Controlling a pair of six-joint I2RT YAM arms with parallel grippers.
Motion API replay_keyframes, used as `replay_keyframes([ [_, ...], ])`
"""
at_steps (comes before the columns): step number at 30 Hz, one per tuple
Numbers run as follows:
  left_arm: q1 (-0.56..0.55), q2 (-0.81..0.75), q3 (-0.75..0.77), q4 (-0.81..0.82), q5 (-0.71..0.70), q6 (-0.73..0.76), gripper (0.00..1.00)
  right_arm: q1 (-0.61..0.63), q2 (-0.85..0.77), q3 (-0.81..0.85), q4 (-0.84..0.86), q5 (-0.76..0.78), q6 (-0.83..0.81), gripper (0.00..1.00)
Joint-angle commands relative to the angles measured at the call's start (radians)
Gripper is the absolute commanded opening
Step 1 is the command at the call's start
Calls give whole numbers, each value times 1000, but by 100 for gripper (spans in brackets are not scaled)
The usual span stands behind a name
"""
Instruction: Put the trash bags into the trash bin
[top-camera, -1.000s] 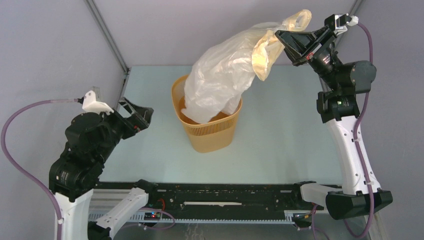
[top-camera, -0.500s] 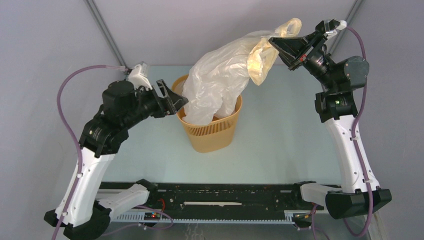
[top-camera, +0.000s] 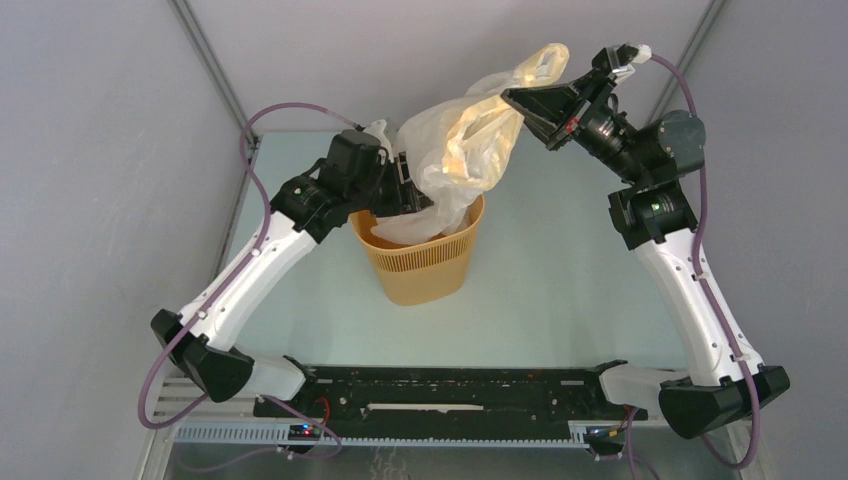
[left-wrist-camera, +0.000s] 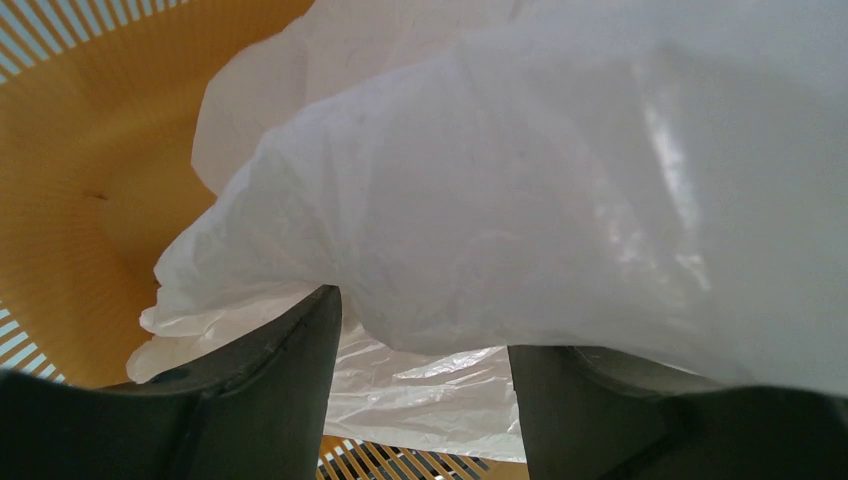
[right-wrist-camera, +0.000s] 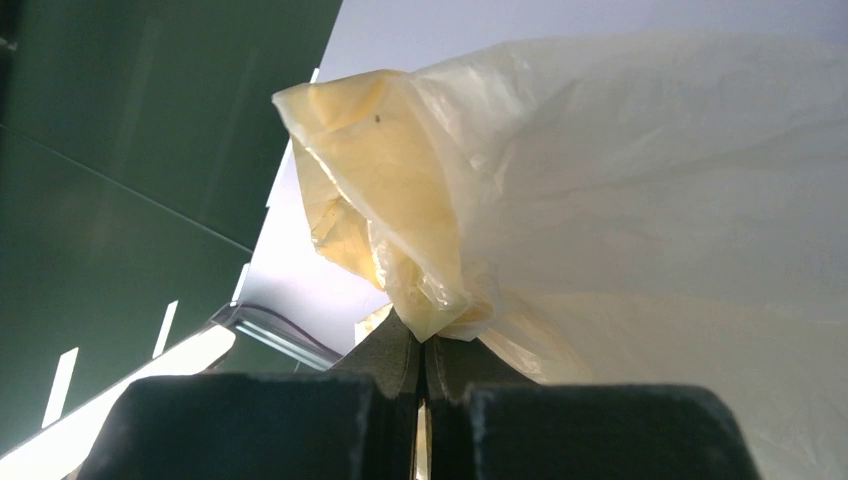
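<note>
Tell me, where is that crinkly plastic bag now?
In the top view the bag hangs over the middle of the table, its top pinched in the right tool, its lower end inside the orange bin.

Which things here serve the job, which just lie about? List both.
Job: trash bag, trash bin, right gripper pinching the bag, left gripper at the bin's mouth.
Lying about: table, black rail along its near edge, purple cables.

Soft, even light is filling the overhead view, leaving only faint shadows. In the left wrist view, glare is streaking the trash bag (left-wrist-camera: 540, 200) at two o'clock, and the dark fingers (left-wrist-camera: 270, 390) at six o'clock are blurring.
</note>
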Motion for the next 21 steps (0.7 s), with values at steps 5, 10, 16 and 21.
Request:
replay_keyframes([
  [5,7,-81,-12,8,-84,36,66,72,-5,25,-47,53,-91,0],
  [10,8,-233,-105,13,-69,63,73,83,20,52,-128,48,-143,0],
  [16,29,-468,-214,-20,-21,46,89,146,102,172,-385,43,-295,0],
  [21,62,-582,-189,-59,-31,4,99,231,223,307,-680,15,-469,0],
])
